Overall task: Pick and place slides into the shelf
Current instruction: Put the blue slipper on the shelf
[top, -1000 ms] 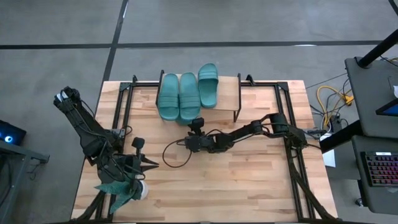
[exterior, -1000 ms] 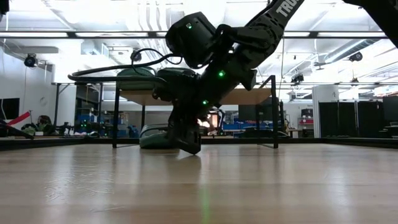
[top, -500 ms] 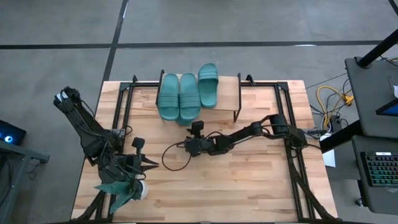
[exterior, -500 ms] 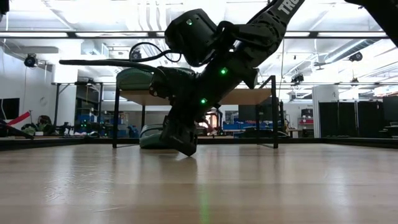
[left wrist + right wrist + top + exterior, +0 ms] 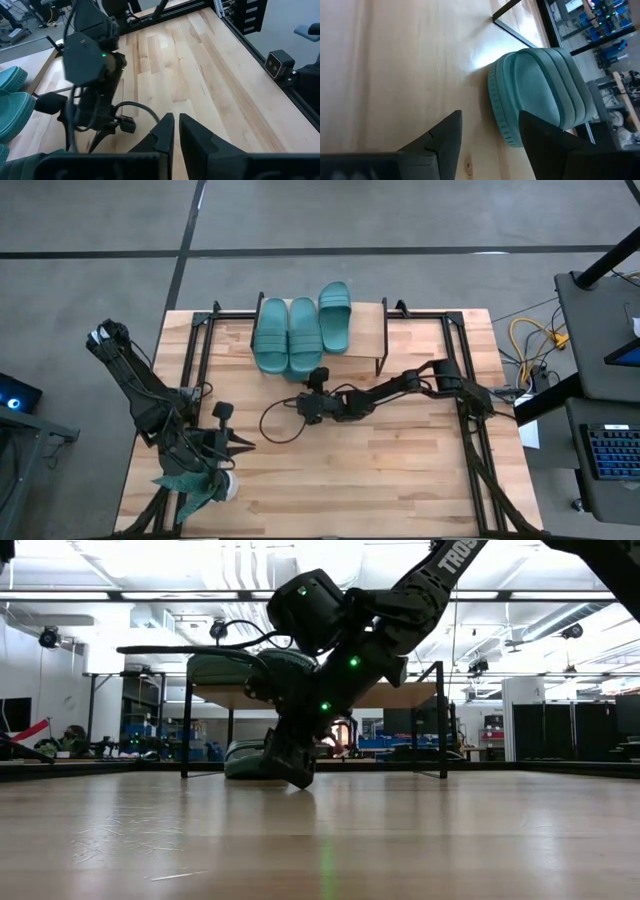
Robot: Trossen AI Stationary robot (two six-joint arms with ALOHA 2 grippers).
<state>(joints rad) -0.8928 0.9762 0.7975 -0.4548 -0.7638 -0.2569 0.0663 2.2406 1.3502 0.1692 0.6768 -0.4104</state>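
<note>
The shelf (image 5: 365, 330) stands at the table's far edge. Three teal slides lie on its plank top: two side by side (image 5: 270, 335) (image 5: 305, 335), one farther back (image 5: 335, 315). Another slide (image 5: 535, 95) (image 5: 245, 760) lies on the table under the shelf. My right gripper (image 5: 300, 402) (image 5: 490, 145) is low over the table just in front of the shelf, open, with that slide's near end ahead of its fingers. My left gripper (image 5: 245, 445) (image 5: 176, 132) waits shut at the near left, holding nothing. My right gripper stands open at the rounded near end (image 5: 502, 125) of the slide on the table, slanting down from the near right. One finger (image 5: 545, 140) overlaps the slide's rim in the wrist view. I cannot tell whether it touches.
A teal leafy plant in a white pot (image 5: 195, 485) stands at the near left beside my left arm. The shelf's black wire legs (image 5: 186, 730) (image 5: 441, 720) flank the slide underneath. A black cable loop (image 5: 275, 420) hangs from my right arm. Bare tabletop (image 5: 400, 470) fills the near right.
My right gripper has hardly moved, staying low, and has rolled slightly about its own axis. The slides have not moved.
</note>
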